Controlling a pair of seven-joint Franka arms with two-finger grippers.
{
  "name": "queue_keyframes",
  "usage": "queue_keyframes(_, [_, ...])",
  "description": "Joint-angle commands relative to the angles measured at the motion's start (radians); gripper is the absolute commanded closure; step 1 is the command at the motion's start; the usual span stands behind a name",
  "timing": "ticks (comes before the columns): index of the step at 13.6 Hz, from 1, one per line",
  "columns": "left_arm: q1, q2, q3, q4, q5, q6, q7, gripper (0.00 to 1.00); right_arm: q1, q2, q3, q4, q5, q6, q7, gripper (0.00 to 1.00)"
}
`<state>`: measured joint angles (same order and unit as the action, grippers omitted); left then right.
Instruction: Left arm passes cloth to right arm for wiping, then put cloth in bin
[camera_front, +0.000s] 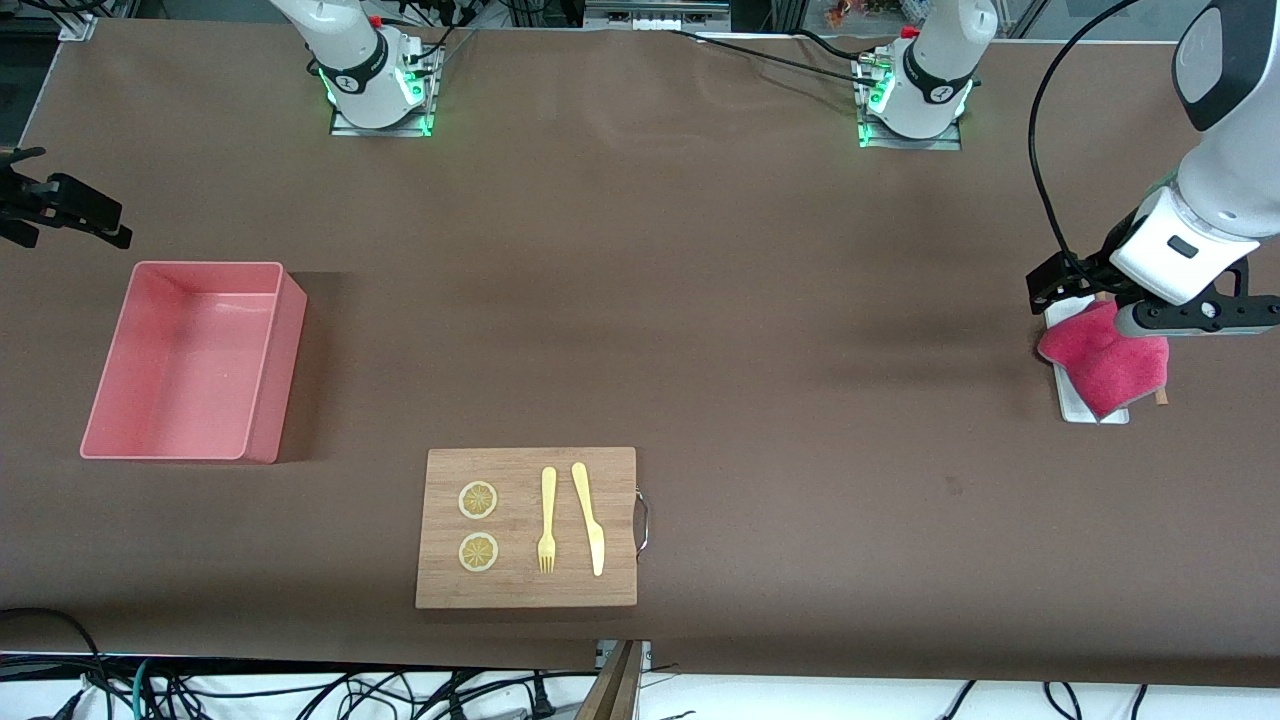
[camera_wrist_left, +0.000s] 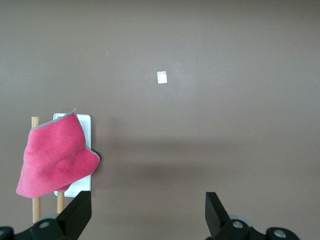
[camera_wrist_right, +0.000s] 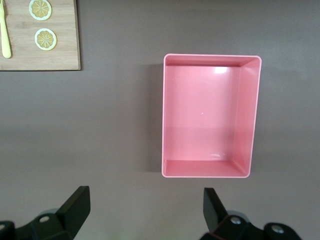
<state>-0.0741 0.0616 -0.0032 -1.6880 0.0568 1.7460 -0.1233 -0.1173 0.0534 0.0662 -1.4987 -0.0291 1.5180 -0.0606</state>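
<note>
Lying crumpled on a small white rectangular tray (camera_front: 1090, 408) at the left arm's end of the table is the fluffy crimson-pink cloth (camera_front: 1108, 358), one corner folded so a thin dark grey edge shows. Cloth covers most of the tray and overhangs its side; two thin wooden sticks (camera_wrist_left: 35, 167) run under it.

Left wrist view gives what the front view hides: grey underside at the cloth's (camera_wrist_left: 55, 155) turned corner, both sticks, and a tiny white tag (camera_wrist_left: 161, 77) on the brown table (camera_wrist_left: 225, 125). Front view alone shows the whole layout: salmon-pink rectangular plastic bin (camera_front: 255, 375) toward the right arm's end, wooden cutting board (camera_front: 527, 590) nearer the camera, bearing two lemon slices (camera_front: 478, 500), a yellow plastic fork (camera_front: 547, 520) and knife (camera_front: 588, 517). Right wrist view looks straight down into the bin (camera_wrist_right: 249, 115), nothing inside.

Left arm's black two-finger gripper (camera_wrist_left: 147, 215) hangs above the tray, fingers spread wide, holding nothing; in its wrist view the cloth sits off to one side of the fingers, beside one finger (camera_wrist_left: 77, 212), not between them. Right arm's gripper (camera_wrist_right: 145, 210) hovers above the table just beside the bin, fingers also spread apart.
</note>
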Motion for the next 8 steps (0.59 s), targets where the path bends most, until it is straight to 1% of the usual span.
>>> queue_keyframes(1, [0.014, -0.003, -0.001, 0.016, -0.028, -0.025, 0.008, 0.0, 0.002, 0.011, 0.0, 0.029, -0.008, -0.016, -0.019, 0.0])
queue_keyframes(8, [0.02, -0.002, -0.001, 0.016, -0.032, -0.031, 0.005, 0.0, 0.002, 0.011, 0.0, 0.029, -0.008, -0.016, -0.019, 0.0])
